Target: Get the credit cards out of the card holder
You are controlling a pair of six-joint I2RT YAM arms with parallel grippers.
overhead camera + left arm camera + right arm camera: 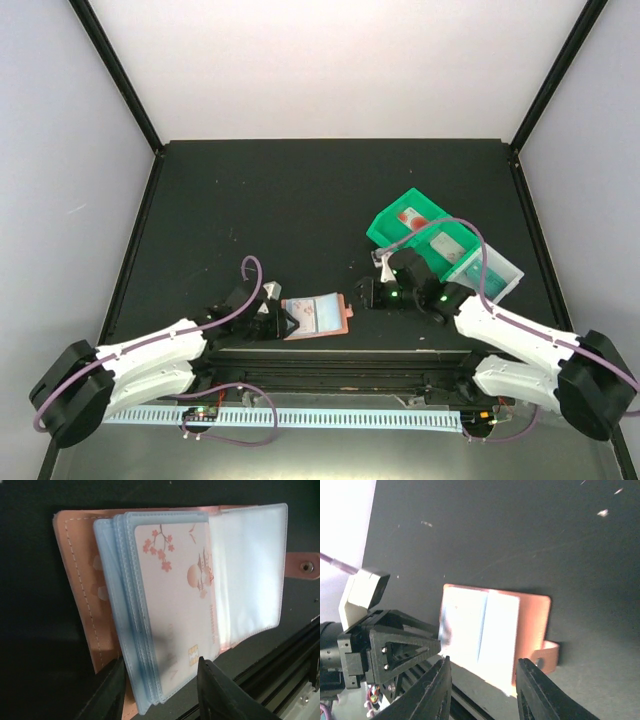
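Holding pink card in sleeve: card holder; left tool, right tool both released.

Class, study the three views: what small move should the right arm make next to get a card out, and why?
Probably ease the right gripper forward to the card holder. Its jaws stand open and empty, the holder lies open just ahead, a pink card sits in the top sleeve, and the left gripper straddles the holder's other edge.

You have the card holder on the desk near its front edge, between the left end effector and right end effector; the bin sits farther back, right.
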